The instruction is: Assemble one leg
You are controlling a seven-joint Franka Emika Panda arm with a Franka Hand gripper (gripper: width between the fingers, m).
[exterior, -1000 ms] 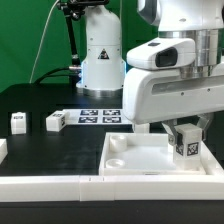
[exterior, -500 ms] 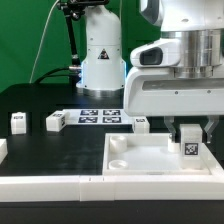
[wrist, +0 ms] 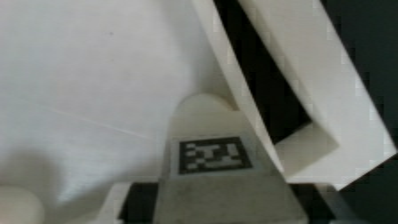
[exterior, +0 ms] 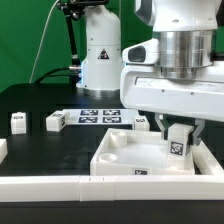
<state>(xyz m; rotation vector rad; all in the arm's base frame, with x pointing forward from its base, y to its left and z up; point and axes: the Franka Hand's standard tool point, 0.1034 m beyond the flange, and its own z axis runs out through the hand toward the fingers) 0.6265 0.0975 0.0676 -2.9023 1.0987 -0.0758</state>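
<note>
One leg [exterior: 178, 146] in the gripper [exterior: 178, 140], jaws closed on its sides, tagged face toward the ext. camera. Leg stands upright over the white panel [exterior: 120, 160], near that panel's corner on the exterior view's right; contact w/ panel surface can't be told. Wrist view: same leg [wrist: 221, 150] between the fingers, tag legible, panel [wrist: 89, 90] beneath. Panel sits in front, against a white rail [exterior: 50, 186] along the table edge. Farther back on the black table [exterior: 45, 145]: three loose legs [exterior: 55, 121], two of them well apart from the panel. Marker board [exterior: 98, 116] lies behind, by the arm's base [exterior: 100, 60].
</note>
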